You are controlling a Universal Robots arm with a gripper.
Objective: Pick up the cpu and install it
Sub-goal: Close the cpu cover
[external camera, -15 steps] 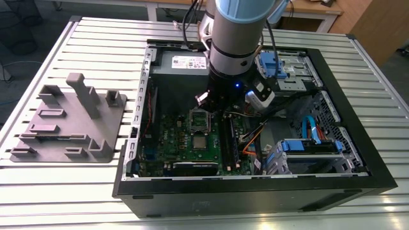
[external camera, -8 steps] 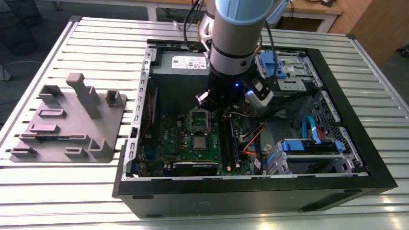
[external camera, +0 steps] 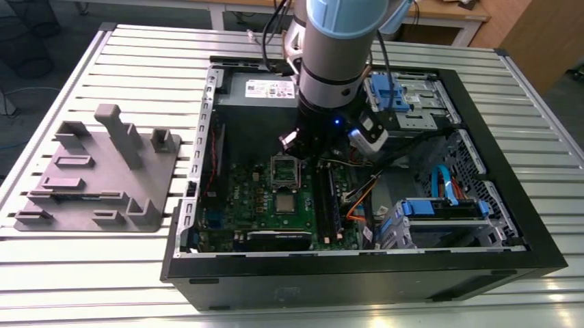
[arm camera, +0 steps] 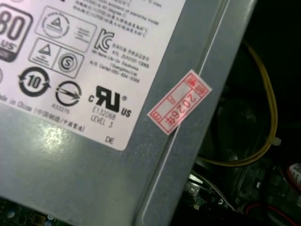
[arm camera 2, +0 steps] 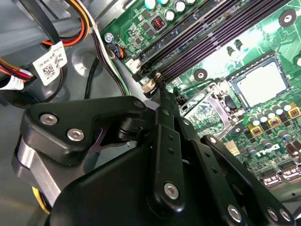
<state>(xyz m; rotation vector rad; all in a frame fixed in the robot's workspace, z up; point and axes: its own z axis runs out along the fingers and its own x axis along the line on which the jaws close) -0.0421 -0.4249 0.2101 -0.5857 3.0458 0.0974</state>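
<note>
Exterior view, left to right: grey tray (external camera: 160, 179) with posts sits on the slatted table (external camera: 109, 61), no chip seen on it. Next is the open PC case (external camera: 365, 280) with the board (external camera: 256, 198) lying flat inside. The cpu (external camera: 286, 203) is not in the gripper. It lies flat in the socket mid-board, silver top up, also clear in the second wrist view (arm camera 2: 262, 84). The socket frame (external camera: 286, 171) stands flipped open just beside it, not shut over the chip. The arm (external camera: 333, 61) hangs over the board above that frame. In the second wrist view the gripper (arm camera 2: 160, 90) has its fingers looking pressed together with nothing between them. The tip is near the end of the RAM slots (arm camera 2: 211, 35) and near the frame, apart from the cpu. To the exterior view's right are orange cables (external camera: 360, 198), then the blue drive cage (external camera: 442, 208). The first wrist view shows the power supply (arm camera: 94, 155) close up.

Step, as a judgement: pick and place look done and the chip looks seated. The install is not finished, since the frame is open. Any further move around the socket calls for a light, square touch. It should stay off the chip's top and clear of the RAM slots and loose cables.
</note>
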